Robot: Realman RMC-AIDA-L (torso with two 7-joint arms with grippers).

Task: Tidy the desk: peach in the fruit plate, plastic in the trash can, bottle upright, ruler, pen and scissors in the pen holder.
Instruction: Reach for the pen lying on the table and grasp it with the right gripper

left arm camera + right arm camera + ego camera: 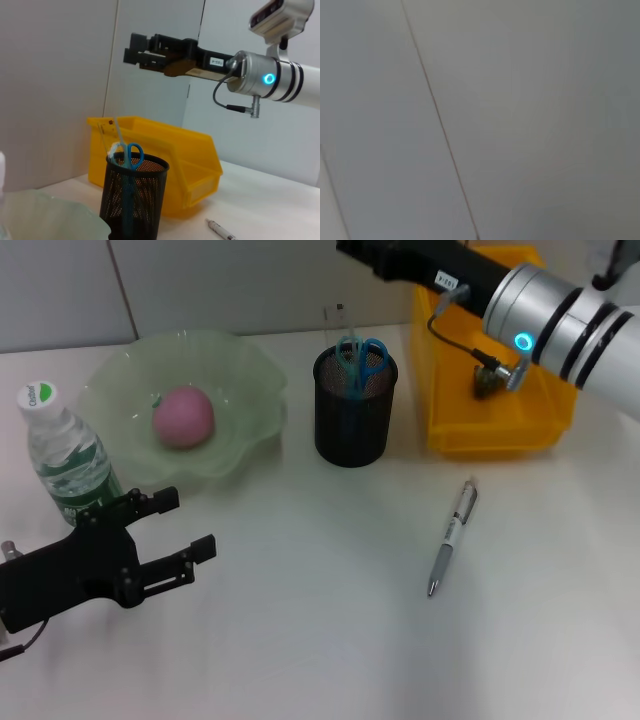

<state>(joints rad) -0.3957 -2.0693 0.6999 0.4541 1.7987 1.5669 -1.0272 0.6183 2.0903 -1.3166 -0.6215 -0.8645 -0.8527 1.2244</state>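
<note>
Head view: right arm enters from the top-right corner, its gripper cut off by the frame edge, so can't tell its state here. Left gripper [180, 530] sits low at left, fingers spread apart w/ nothing between them, just in front of the upright bottle [62, 455]; white cap has a green marking, too small to read. Peach [183, 417] lies in the green fruit plate [255, 375]. Blue scissors [361, 357] and a clear ruler [333, 325] stand in the black mesh pen holder [354, 420]. Pen [452, 537] lies on the desk [320, 640], apart from the holder. Yellow bin [500, 430] partly hidden by the arm.

Left wrist view: right gripper [134, 51] raised well above the bin; fingers hard to make out, can't tell. Small white label on the arm, unreadable. Pen tip only, cut off at the frame edge.

Right wrist view: plain grey wall w/ a seam, nothing else.
</note>
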